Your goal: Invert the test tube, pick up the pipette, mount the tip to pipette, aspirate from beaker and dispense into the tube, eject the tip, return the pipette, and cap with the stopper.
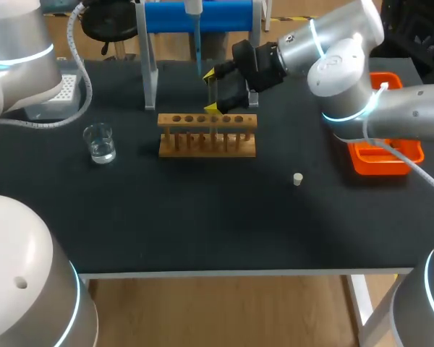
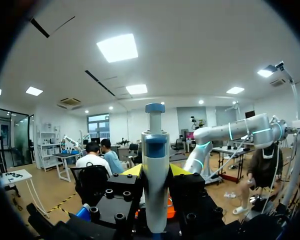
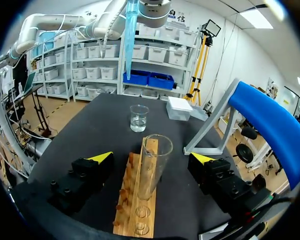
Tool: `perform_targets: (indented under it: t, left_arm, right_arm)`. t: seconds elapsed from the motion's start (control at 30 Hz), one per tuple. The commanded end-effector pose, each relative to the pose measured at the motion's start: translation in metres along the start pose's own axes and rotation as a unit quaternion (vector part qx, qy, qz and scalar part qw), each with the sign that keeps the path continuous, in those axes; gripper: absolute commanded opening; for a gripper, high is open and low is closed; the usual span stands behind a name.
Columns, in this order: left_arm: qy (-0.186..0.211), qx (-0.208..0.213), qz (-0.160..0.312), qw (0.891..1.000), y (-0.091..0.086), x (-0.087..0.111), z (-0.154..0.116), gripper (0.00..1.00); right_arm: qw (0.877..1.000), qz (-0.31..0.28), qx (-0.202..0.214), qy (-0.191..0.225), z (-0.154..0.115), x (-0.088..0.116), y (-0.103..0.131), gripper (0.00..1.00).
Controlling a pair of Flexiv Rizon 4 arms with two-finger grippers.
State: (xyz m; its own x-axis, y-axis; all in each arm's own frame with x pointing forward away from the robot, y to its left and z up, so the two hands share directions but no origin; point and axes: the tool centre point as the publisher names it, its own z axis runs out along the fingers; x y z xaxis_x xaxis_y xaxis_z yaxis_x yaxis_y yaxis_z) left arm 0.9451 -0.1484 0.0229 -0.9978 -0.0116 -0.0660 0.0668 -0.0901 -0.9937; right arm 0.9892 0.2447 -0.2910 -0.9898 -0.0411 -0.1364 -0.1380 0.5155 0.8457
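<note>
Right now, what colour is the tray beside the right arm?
The tray is bright orange, shown best in the head view.

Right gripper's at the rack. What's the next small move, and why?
Probably close the right gripper on the test tube: it stands upright in the rack between the open fingers, touching neither, while the left gripper holds the tipped pipette above.

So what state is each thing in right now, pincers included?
Tube: upright in the rack, mouth up, uncapped.
Beaker: upright, holding some clear liquid.
Pipette: gripped, blue tip mounted.
Stopper: loose on the table.
Left pincer: shut on the pipette.
Right pincer: open, astride the tube, not touching it.
</note>
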Motion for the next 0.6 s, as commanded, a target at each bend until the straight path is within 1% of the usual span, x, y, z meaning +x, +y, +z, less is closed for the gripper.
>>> perform_targets:
  t: [0.03,0.23,0.6]
  left_arm:
    - [0.001,-0.001,0.0,1.0,-0.0007,-0.0012,-0.0002,0.0]
    - [0.001,-0.001,0.0,1.0,-0.0007,-0.0012,-0.0002,0.0]
    - [0.001,-0.001,0.0,1.0,-0.0007,-0.0012,-0.0002,0.0]
  right_arm:
    - [1.0,0.001,0.001,0.0,-0.0001,-0.0004,0.0001,1.0]
    - [1.0,0.007,-0.004,0.003,0.0031,-0.0007,-0.0001,1.0]
    - [1.0,0.028,0.001,0.006,0.0078,-0.002,-0.0022,1.0]
